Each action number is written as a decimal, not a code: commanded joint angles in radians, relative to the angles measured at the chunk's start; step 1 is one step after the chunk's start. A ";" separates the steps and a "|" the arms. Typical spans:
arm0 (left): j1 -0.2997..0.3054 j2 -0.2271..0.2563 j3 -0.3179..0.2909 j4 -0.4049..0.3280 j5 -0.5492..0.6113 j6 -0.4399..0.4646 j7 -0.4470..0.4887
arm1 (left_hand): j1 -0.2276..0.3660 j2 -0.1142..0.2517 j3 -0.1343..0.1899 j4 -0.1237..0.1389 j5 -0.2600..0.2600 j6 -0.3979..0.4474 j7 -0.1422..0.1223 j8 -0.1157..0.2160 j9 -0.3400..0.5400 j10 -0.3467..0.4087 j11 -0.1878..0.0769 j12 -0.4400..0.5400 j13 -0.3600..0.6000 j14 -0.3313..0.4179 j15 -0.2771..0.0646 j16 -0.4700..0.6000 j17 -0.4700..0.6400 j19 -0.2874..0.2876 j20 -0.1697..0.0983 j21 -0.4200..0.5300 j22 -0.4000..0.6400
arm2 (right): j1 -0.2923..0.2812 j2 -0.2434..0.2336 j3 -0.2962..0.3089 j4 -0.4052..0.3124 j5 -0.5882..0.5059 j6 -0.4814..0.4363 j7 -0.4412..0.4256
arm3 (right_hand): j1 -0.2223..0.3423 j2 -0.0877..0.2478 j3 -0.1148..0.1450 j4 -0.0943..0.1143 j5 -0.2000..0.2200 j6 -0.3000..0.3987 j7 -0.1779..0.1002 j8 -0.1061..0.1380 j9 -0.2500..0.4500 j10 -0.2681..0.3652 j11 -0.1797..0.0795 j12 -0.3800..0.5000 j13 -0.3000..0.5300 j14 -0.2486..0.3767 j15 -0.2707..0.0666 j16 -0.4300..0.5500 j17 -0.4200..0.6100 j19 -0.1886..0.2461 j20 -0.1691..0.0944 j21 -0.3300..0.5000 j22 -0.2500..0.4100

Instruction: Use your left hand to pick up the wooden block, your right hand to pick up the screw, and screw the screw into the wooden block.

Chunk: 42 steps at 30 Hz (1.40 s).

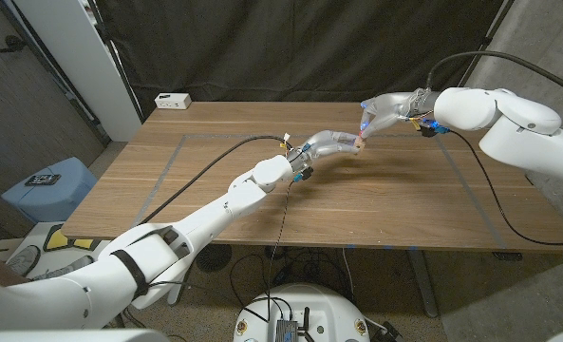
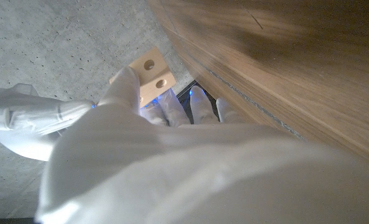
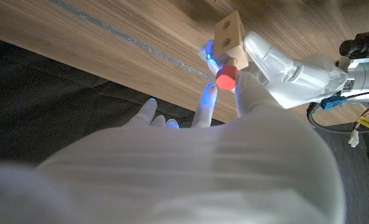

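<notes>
Left hand [image 1: 330, 144] clamps block [image 3: 229, 34] above counter [image 1: 404, 204], hole facing out | right hand [image 1: 381, 114] pinches screw [image 3: 226, 78] at hole, set for turning in

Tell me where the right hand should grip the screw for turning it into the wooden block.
By its red head, pinched from the side facing away from the wooden block. The head is round and stands clear of the block, which the left hand holds; the right hand already pinches there.
</notes>
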 commanded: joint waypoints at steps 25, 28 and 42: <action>-0.006 -0.007 0.003 0.014 -0.002 -0.012 -0.010 | -0.001 0.005 0.001 0.005 0.006 0.012 0.007 0.006 0.005 0.005 -0.004 0.003 0.001 0.009 -0.059 0.005 0.002 0.008 -0.007 0.002 0.002 | 0.000 -0.009 -0.007 -0.001 0.014 -0.030 0.016 | 0.009 -0.006 0.014 0.010 0.009 0.016 0.006 0.012 -0.010 0.010 0.002 0.003 0.002 0.005 0.000 0.007 0.005 0.010 -0.004 0.003 0.003; -0.006 -0.006 0.003 0.012 -0.003 -0.011 -0.013 | -0.001 0.006 0.002 0.005 0.006 0.010 0.007 0.005 0.005 0.003 -0.004 0.002 0.001 0.009 -0.058 0.005 0.002 0.008 -0.006 0.002 0.002 | -0.004 -0.012 -0.004 -0.006 0.012 -0.033 0.009 | 0.009 -0.006 0.016 0.010 0.009 0.023 0.005 0.015 -0.011 0.014 0.002 0.004 0.002 0.007 -0.001 0.008 0.006 0.010 -0.006 0.003 0.003; 0.000 0.000 0.004 -0.005 0.000 -0.005 -0.011 | 0.000 0.006 0.003 0.005 0.007 0.010 0.003 0.005 0.005 0.003 -0.004 0.002 0.001 0.010 -0.058 0.004 0.001 0.008 -0.007 0.002 0.002 | -0.005 -0.013 -0.004 -0.016 0.012 -0.041 0.004 | 0.002 -0.005 0.019 0.017 0.013 0.063 0.007 0.038 -0.010 0.038 0.005 0.010 0.002 0.014 -0.003 0.012 0.009 0.017 -0.008 0.005 0.003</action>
